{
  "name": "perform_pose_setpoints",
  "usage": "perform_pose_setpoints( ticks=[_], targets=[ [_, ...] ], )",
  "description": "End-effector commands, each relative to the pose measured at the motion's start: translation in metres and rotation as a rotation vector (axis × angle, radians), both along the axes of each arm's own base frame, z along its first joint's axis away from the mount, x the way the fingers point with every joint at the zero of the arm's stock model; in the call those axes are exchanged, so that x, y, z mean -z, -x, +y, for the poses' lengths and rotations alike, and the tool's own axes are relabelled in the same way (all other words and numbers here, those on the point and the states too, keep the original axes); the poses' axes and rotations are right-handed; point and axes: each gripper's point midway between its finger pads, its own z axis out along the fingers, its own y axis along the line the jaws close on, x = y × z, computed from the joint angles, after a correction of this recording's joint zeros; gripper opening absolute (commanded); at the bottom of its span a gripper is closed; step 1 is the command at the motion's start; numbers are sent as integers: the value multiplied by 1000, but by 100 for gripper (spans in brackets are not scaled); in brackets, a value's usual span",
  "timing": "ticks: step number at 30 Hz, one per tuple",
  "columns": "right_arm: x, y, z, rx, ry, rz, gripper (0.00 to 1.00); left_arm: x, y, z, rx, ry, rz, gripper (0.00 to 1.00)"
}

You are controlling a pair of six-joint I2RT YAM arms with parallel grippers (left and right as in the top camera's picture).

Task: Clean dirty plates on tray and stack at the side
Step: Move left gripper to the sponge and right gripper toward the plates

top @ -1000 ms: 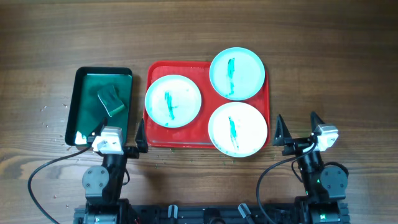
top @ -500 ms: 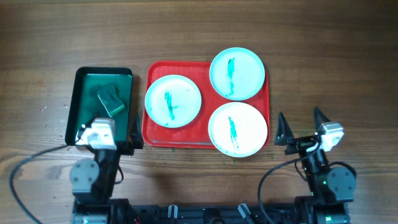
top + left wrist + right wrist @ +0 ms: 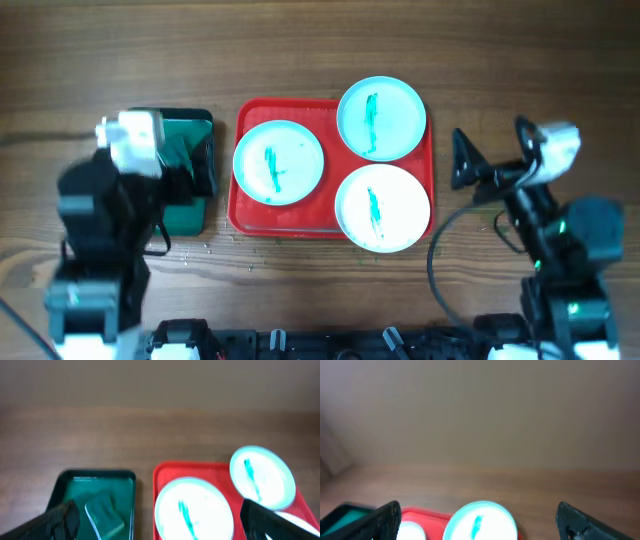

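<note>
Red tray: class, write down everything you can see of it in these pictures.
The red tray is rectangular and plastic-looking, with rounded corners and a raised rim. It lies flat on the wooden table. It carries three pale round plates, each streaked teal, and at least two of them overhang its rim. A dark green tray sits beside it, apart.

Your overhead looks straight down on the desk (image 3: 320, 40); both wrist views face forward, sharing the tray (image 3: 290, 220).

I work at a dark brown wooden table (image 3: 320, 50), grain running left to right. Beyond its far edge I note a plain greyish-beige wall (image 3: 480, 410). Lighting soft, even.
</note>
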Motion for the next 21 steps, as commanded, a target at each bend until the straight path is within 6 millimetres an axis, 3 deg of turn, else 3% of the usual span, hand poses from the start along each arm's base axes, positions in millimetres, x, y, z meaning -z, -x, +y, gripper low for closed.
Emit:
perform_pose_setpoints(
  ticks=[1, 7, 11, 17, 19, 21],
  targets=[
    [-20, -17, 16, -92, 3, 94, 100, -10, -17, -4, 2, 36, 154, 100],
    [-11, -41, 19, -108, 33, 386, 100, -3, -38, -16, 3, 138, 447, 100],
    [4, -47, 19, -127, 73, 566, 100, 7, -58, -25, 38, 172, 488, 100],
    [20, -74, 23, -96, -33, 642, 100, 14, -66, -39, 92, 240, 518, 100],
    [24, -79, 36, -181, -37, 638, 98, 13, -65, -42, 105, 252, 521, 100],
    [36, -89, 48, -212, -47, 664, 91, 11, -66, -45, 120, 264, 510, 100]
  ],
)
